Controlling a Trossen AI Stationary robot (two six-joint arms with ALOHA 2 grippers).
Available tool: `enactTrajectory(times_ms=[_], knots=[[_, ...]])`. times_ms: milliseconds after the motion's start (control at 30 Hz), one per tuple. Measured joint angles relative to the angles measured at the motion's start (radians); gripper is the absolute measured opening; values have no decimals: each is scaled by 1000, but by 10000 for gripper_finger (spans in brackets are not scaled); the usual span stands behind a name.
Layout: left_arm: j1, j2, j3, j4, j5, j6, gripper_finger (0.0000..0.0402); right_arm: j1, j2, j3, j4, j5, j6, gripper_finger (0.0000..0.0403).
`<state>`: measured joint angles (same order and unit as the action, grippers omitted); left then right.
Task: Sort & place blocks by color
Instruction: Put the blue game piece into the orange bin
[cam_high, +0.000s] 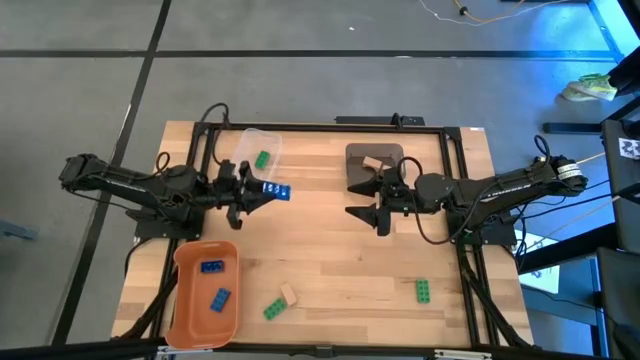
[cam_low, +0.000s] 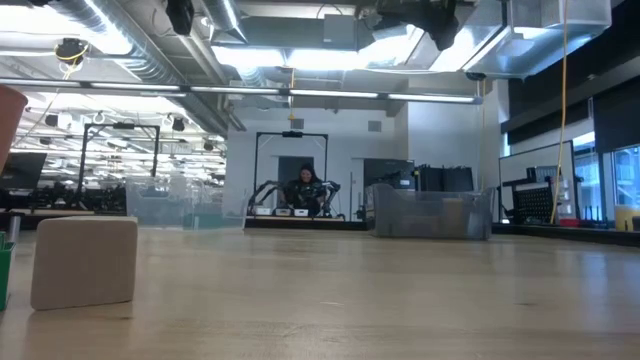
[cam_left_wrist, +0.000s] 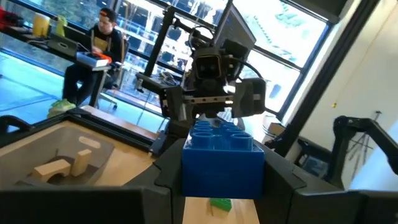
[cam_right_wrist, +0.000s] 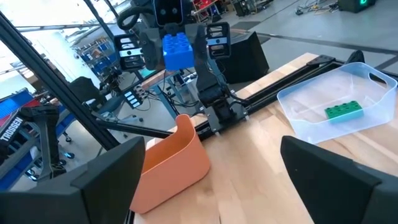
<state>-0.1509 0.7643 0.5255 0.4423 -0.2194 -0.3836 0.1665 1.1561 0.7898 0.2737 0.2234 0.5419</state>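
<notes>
On the left of the wooden counter (cam_high: 330, 250), the orange bin (cam_high: 190, 310) already holds two blue bricks (cam_high: 215, 283). Just beyond it the left pincer (cam_high: 262, 192) is clamped on a third blue brick (cam_high: 276, 190), lifted off the counter beside the clear bin (cam_high: 262, 140), where one green brick (cam_high: 262, 159) lies. The pinch falls on the brick's flat side walls, studs up; that looks the right hold for a light, rigid, smooth plastic piece that could slide or twist if caught by a corner. Toward the near edge, a green brick (cam_high: 272, 310) and a tan brick (cam_high: 289, 294) touch each other. Centre-right, the grey bin (cam_high: 358, 158) holds tan pieces (cam_high: 372, 161). The right pincer (cam_high: 372, 198) hangs beside it, spread wide and empty. Another green brick (cam_high: 424, 290) lies alone toward the near right.
</notes>
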Motion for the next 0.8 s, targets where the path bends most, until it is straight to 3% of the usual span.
enactTrajectory(times_ms=[167,300,467,567,800], knots=[[0,0,0,-6,42,24,123,0,0,0,-7,-9,-2,375],[1,-14,6,-108,158,28,123,0,0,0,-11,-8,-3,375],[0,-40,97,-422,309,-2,123,0,0,0,-11,-12,37,375],[-23,-33,212,-634,381,-6,123,0,0,0,-23,-15,56,375],[-244,93,514,-1226,323,-101,123,0,0,0,-66,-17,29,375]])
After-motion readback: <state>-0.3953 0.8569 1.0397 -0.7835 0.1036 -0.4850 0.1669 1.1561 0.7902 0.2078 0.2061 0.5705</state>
